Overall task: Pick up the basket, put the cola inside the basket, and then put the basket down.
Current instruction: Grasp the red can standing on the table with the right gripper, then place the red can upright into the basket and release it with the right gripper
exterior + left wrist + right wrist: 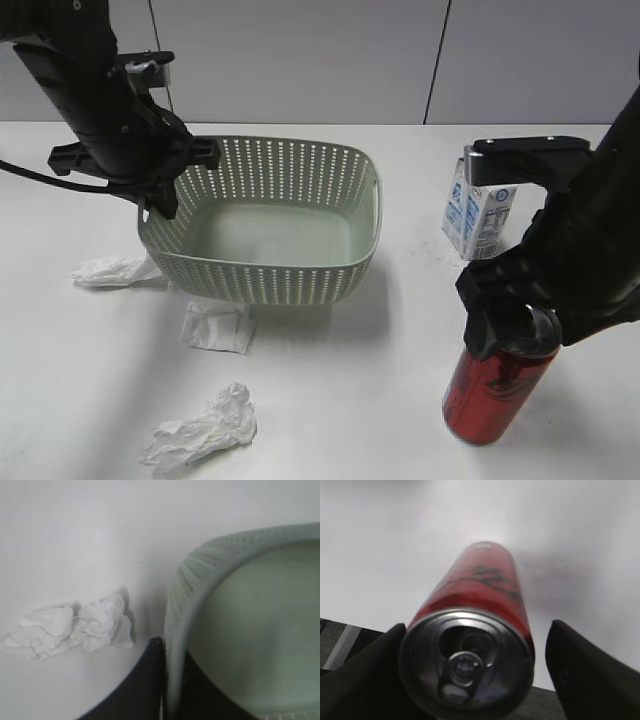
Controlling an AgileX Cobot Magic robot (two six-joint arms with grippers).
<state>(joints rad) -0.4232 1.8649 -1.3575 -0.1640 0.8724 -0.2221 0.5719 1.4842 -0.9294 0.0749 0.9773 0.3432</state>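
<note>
The cola point(497, 388) stands upright at the near right of the white table point(400, 420), and my right gripper point(515, 325) sits over its silver top with the jaws spread wide, one finger off to each side of the can. My right wrist camera looks straight down on the pull-tab point(464, 669); there is a clear gap between the can and the right finger point(585, 670), while on the left side the finger is close in and I cannot tell whether it touches. Near the front left lies a crumpled tissue point(203, 430), with a flatter one point(218, 327) just beyond it, close by the front wall of the basket. The basket point(268, 275) is held up over mid-table, nothing inside it, well apart from the can. My left gripper point(165, 178) is clamped on its left rim: the left wrist camera shows the pale green wall running between my two dark fingers point(135, 690). Another tissue point(112, 269) lies on the table just beside that corner. Farther back on the right, a blue-and-white milk carton point(478, 218) stands upright beneath my right arm.
</note>
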